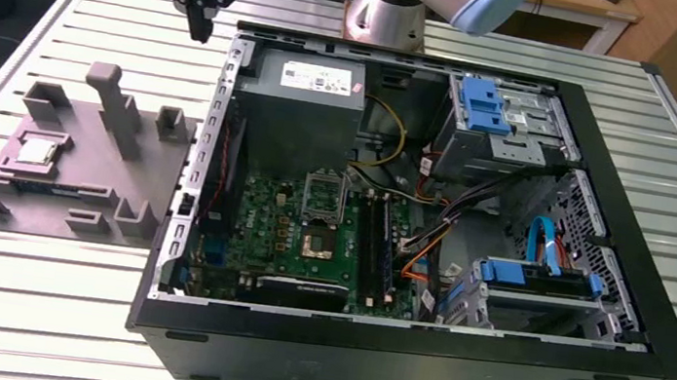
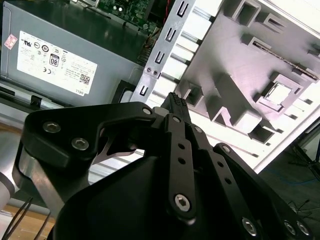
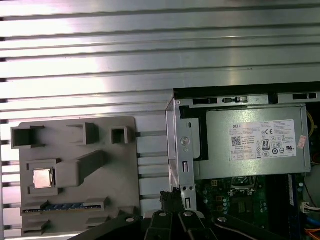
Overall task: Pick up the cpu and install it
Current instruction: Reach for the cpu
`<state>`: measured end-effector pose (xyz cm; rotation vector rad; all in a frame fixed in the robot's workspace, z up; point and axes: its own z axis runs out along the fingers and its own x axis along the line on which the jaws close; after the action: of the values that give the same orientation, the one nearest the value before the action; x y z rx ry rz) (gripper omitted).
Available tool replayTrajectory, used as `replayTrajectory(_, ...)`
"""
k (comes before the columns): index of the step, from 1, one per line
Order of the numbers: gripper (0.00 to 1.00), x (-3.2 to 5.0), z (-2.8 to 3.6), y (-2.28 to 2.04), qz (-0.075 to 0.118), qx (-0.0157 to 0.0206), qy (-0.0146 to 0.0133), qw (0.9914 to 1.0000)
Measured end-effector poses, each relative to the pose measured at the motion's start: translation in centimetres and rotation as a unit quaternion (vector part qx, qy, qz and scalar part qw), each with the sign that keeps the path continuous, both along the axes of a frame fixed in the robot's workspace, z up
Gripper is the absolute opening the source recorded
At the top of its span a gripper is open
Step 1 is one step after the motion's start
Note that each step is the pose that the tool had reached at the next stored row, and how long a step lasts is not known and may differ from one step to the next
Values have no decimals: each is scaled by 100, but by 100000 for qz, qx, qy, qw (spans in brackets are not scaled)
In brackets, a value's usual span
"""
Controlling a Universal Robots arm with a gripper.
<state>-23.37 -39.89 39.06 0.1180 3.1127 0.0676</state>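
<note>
Nearest the exterior camera you've got the open PC case [image 1: 396, 350] on the desk [image 1: 22, 306], with the green motherboard [image 1: 275, 226] inside. Over on that view's left, the cpu [image 1: 38, 150] sits in a pocket of the grey holder [image 1: 115, 190] (well apart from the tool). Further back, your tool [image 1: 201, 31] hangs near the case's far corner, tips pressed together, gripping nothing.

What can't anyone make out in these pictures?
- The cpu: its underside, exterior view; it lies flat in the grey holder.
- The motherboard: first wrist view, cut off by the picture's edge and covered by the gripper.
- The cpu socket: its contacts are too small, exterior view.
</note>
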Motion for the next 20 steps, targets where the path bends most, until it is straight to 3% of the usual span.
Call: replayTrajectory(20,10,-42,-3,0,1,1,4,100000)
